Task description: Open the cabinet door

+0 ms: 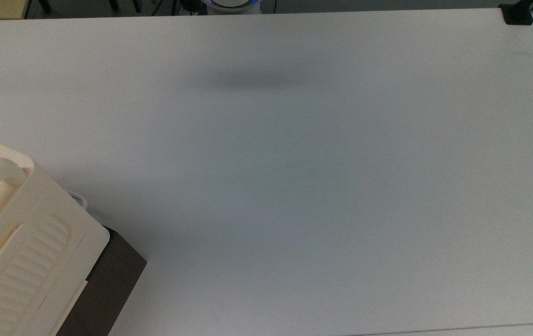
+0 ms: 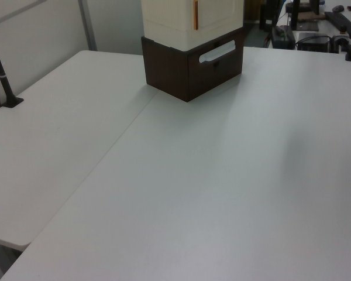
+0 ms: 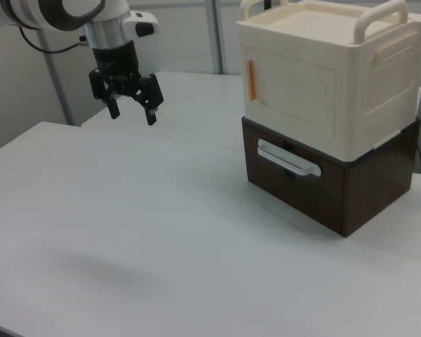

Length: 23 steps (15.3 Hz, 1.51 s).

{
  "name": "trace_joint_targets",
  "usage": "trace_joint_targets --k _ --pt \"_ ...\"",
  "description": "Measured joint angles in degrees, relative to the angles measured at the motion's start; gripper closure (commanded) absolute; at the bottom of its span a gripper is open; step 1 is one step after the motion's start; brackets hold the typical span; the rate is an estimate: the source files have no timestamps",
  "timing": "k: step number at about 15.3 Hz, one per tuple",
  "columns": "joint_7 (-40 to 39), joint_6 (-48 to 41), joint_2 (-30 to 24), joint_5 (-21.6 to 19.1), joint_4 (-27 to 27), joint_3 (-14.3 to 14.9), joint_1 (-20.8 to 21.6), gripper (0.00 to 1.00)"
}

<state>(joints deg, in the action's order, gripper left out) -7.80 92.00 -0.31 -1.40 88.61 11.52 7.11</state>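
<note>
The white table [image 3: 126, 232] spreads across all three views, bare over most of its surface. On it stands the cabinet [image 3: 330, 91], a cream box stacked on a dark brown base [image 3: 337, 189]; it sits at the right view's right, at the top view's lower left corner [image 1: 24, 261], and at the far edge in the left view [image 2: 190, 23]. It stands upright, with two rounded handle bars [image 3: 382, 14] arching over its top. The cabinet door [image 3: 291, 88] is the flat cream panel on the face turned toward the right view's left; it lies flush and shut, its long axis roughly horizontal, with an orange strip [image 3: 251, 79] running vertically along the edge nearer the arm. Below it, the brown base carries a white bar handle [image 3: 289, 159]. The gripper [image 3: 132, 112] hangs above the table at the right view's upper left, well apart from the cabinet, pointing down with its black fingers [image 3: 151, 105] spread and holding nothing.
</note>
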Motion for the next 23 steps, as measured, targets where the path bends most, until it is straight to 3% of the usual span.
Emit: trace_joint_targets --k 12,18,23 --pt "-0.3 0.3 0.0 0.0 0.0 0.0 -0.9 0.0" --pt "-1.0 10.8 2.2 0.9 0.2 0.2 -2.7 0.0" --pt "-1.1 23.7 4.9 1.0 0.3 0.3 -5.8 0.32"
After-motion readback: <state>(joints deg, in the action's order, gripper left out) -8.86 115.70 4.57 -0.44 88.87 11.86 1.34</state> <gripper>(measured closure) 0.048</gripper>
